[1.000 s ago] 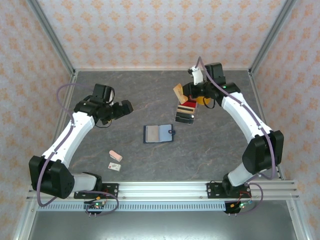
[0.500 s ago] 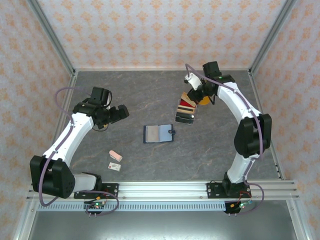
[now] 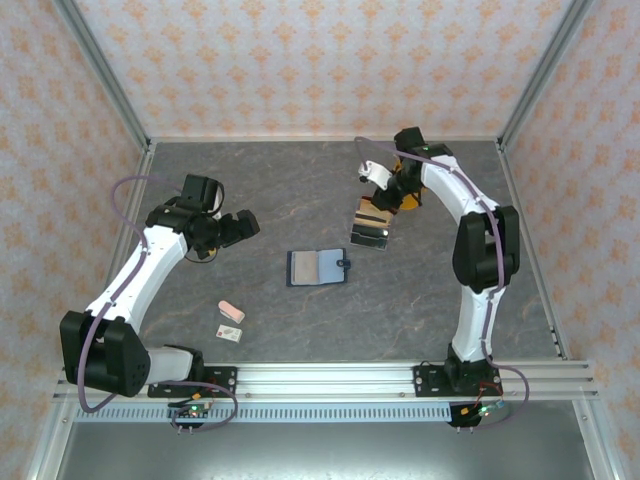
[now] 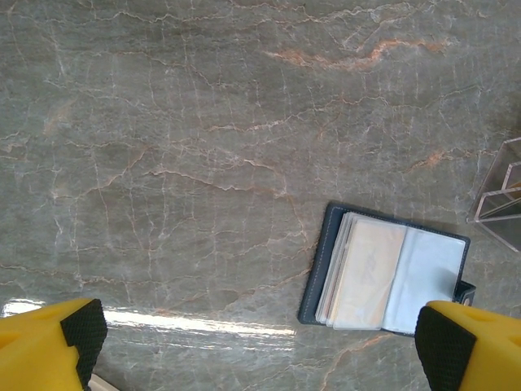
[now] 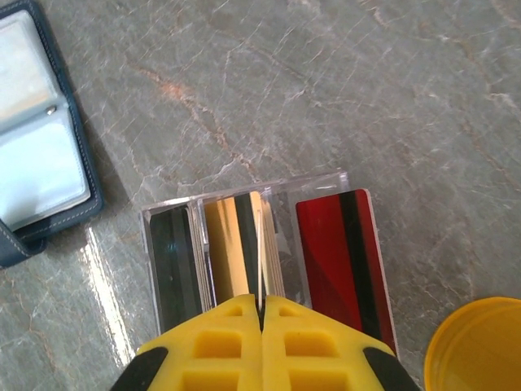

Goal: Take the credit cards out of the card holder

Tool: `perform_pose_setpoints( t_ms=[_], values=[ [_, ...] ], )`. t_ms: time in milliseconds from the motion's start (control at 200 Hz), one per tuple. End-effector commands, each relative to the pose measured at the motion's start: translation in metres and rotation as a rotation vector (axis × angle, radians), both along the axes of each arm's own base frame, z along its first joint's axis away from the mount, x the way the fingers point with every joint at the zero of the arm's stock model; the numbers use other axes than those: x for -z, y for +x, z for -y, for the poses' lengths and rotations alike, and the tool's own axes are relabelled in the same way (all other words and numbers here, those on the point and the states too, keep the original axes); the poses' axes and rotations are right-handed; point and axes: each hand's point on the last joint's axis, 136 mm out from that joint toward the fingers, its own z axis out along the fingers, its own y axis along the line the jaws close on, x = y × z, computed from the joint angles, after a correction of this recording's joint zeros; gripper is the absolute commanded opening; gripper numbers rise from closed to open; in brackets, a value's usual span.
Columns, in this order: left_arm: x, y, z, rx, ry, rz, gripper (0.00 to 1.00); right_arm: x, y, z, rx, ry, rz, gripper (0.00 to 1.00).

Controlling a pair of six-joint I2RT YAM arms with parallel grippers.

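right fingers (image 5: 220, 342) have swung in over the clear tray (image 5: 313, 181), pressed together; left fingers (image 4: 41, 342) wide apart.

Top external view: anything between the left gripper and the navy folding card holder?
Nothing: bare grey marbled tabletop separates left gripper and navy folding card holder, in the top external view.

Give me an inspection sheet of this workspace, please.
Surface: grey marbled table, no spills seen.
Job's things: card holder lies open mid-table; credit cards stand in the clear tray, a red card among them.
Clutter: pink block, small white card, yellow round object.
Grippers: left gripper open above the table; right gripper shut on tan card over the tray.
Cables: purple cable along each arm, no snags seen.
Surroundings: patterned walls, aluminium frame.
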Motion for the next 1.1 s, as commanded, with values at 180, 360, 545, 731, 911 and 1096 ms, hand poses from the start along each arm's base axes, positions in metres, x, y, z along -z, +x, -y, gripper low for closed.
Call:
perform_pose_setpoints(
  t_ms=[180, 360, 545, 731, 911, 1096],
  values=[
    [0.005, 0.004, 0.005, -0.021, -0.044, -0.013, 1.00, 0.007, -0.003, -0.005, -0.110, 0.001, -0.016, 0.00],
    [0.005, 0.004, 0.006, -0.022, -0.055, -0.014, 1.00, 0.012, -0.002, -0.006, -0.115, 0.006, -0.031, 0.01],
    [0.005, 0.005, 0.010, -0.017, -0.074, -0.014, 1.00, 0.003, 0.000, -0.008, -0.097, 0.022, -0.021, 0.22],
    [0.006, 0.004, 0.011, -0.014, -0.084, -0.012, 1.00, -0.020, 0.001, -0.008, -0.051, 0.041, 0.019, 0.30],
    [0.008, 0.002, 0.016, -0.008, -0.109, -0.010, 1.00, -0.057, -0.001, -0.010, 0.103, 0.126, 0.036, 0.32],
    [0.014, -0.001, 0.024, 0.004, -0.132, -0.011, 1.00, -0.087, -0.014, -0.021, 0.374, 0.304, -0.026, 0.32]
  ],
)
